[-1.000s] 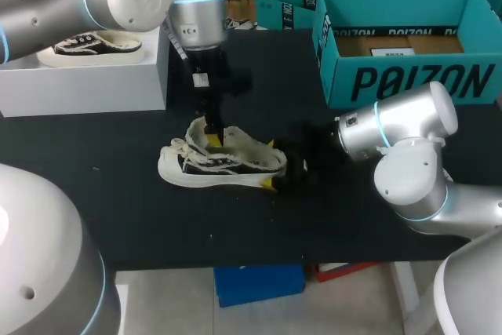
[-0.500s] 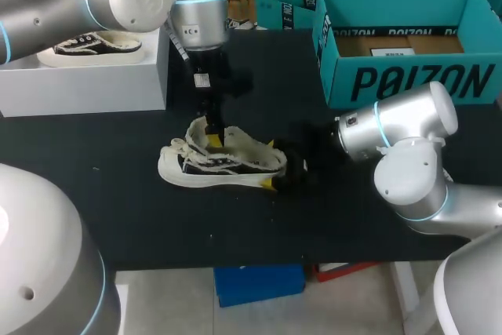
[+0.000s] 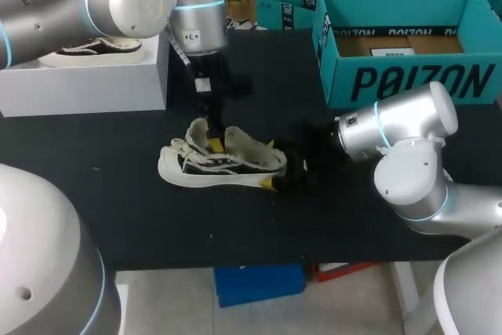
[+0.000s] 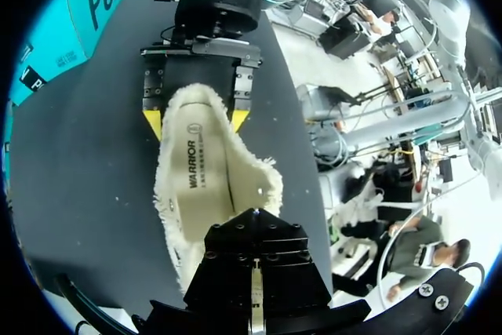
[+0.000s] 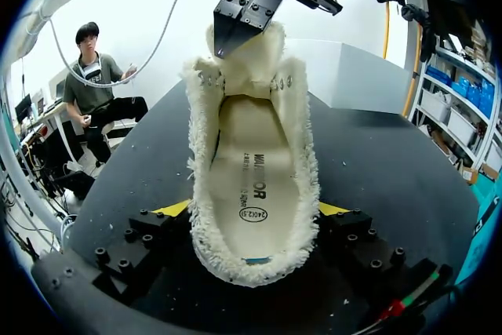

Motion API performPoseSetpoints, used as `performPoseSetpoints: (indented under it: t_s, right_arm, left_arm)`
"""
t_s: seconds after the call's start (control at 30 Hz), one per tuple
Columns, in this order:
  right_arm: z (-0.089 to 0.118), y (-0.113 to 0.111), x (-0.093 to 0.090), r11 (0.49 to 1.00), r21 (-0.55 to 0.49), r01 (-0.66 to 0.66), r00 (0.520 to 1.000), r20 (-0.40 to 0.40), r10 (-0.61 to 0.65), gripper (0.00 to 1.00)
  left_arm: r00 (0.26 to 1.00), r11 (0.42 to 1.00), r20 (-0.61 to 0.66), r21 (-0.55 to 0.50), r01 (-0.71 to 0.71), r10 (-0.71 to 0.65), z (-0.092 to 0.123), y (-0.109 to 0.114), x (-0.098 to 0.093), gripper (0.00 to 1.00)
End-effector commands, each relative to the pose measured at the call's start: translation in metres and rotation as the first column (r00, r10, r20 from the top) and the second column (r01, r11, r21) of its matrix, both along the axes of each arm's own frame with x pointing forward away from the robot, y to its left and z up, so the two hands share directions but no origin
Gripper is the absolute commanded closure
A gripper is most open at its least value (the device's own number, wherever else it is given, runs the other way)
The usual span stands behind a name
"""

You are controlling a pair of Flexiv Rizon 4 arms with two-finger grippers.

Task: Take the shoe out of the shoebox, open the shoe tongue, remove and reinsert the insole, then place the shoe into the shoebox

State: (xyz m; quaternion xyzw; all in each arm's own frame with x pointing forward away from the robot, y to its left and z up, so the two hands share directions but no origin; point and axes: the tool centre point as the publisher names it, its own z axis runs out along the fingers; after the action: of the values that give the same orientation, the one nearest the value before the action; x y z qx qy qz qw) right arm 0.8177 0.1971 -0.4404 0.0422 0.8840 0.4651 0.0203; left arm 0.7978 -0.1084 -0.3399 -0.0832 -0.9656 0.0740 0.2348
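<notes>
Shoe (image 3: 223, 164) on table (image 3: 118, 209), right gripper (image 4: 196, 121) clamping heel (image 5: 251, 260), left gripper (image 5: 235, 33) closed inside shoe opening beside tongue (image 5: 249, 68)

The cream, fleecy-edged shoe (image 3: 223, 164) (dark stripes on its side) sits on the black table (image 3: 118, 209), toe toward my left, its tongue (image 5: 249, 60) lifted upright. The pale insole (image 5: 251, 182) lies flat inside. The teal shoebox (image 3: 408, 76) stands open, well apart.
</notes>
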Motion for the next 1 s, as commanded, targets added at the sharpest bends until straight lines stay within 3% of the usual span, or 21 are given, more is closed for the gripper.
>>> performPoseSetpoints:
  t_s: [0.03,0.57,1.0]
  right_arm:
    - [-0.005,0.001,0.0,1.0,-0.001,0.002,1.0,0.0,-0.002,1.0]
    - [-0.005,0.001,0.0,1.0,-0.001,0.002,1.0,0.0,-0.002,1.0]
    - [-0.005,0.001,0.0,1.0,-0.001,0.002,1.0,0.0,-0.002,1.0]
  left_arm:
    - [1.0,1.0,0.009,0.019,0.002,-0.002,-0.011,-0.008,-0.005,1.0]
    - [0.999,0.998,-0.018,0.043,-0.037,0.038,-0.049,-0.008,-0.016,1.0]
    - [0.998,0.996,0.029,0.069,-0.06,0.058,-0.057,-0.008,-0.019,1.0]
